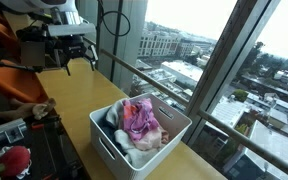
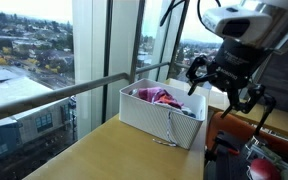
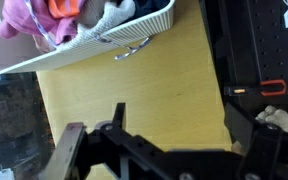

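Note:
My gripper (image 1: pixel 80 63) hangs in the air above the yellow wooden table (image 1: pixel 72 100), open and empty. It also shows in an exterior view (image 2: pixel 225 90) and in the wrist view (image 3: pixel 184 128). A white basket (image 1: pixel 108 150) stands on the table by the window, some way from the gripper, and shows in the other views too (image 2: pixel 160 124) (image 3: pixel 84 55). It is filled with clothes, with a pink cloth (image 1: pixel 141 120) on top, also visible in the other views (image 2: pixel 160 96) (image 3: pixel 19 15). White and orange cloth (image 3: pixel 66 8) lie in it too.
A large window with a metal railing (image 2: pixel 94 85) runs along the table's far edge. A black pegboard area (image 3: pixel 264 40) with a red-handled tool (image 3: pixel 270 88) lies beside the table. A red object (image 1: pixel 14 158) and clutter sit at the table's inner side.

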Controlling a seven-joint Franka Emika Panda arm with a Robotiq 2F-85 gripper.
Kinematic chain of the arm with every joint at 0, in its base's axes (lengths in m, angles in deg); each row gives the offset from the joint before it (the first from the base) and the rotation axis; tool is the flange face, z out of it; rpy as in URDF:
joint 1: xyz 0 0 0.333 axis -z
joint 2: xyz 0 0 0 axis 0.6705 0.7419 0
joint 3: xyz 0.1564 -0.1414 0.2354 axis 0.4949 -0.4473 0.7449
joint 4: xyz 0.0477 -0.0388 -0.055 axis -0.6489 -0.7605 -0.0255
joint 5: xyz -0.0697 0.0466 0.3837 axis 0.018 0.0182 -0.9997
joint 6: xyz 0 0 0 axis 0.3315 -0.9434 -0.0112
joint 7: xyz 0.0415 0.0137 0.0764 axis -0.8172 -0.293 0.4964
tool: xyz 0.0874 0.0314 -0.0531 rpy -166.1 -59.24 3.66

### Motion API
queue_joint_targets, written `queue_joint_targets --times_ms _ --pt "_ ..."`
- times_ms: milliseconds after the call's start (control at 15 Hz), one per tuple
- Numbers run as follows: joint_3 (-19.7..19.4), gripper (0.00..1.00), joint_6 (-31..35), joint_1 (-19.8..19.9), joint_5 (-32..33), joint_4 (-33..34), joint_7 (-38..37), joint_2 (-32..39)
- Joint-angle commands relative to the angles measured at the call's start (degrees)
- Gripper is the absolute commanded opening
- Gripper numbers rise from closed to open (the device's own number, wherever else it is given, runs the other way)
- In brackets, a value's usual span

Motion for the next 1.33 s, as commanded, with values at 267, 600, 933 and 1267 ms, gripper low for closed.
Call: queue_joint_targets --times_ms 267,600,933,1267 --pt "-3.17 1.0 8.72 4.25 3.8 5.65 4.68 16.8" --pt "-4.52 1.0 10.49 7.16 4.14 14.93 10.84 29.41" --pt "-4.93 1.0 9.58 7.54 4.72 22.29 15.22 39.47" --pt "-5.5 1.0 8.04 6.81 6.22 26.68 18.61 45.37"
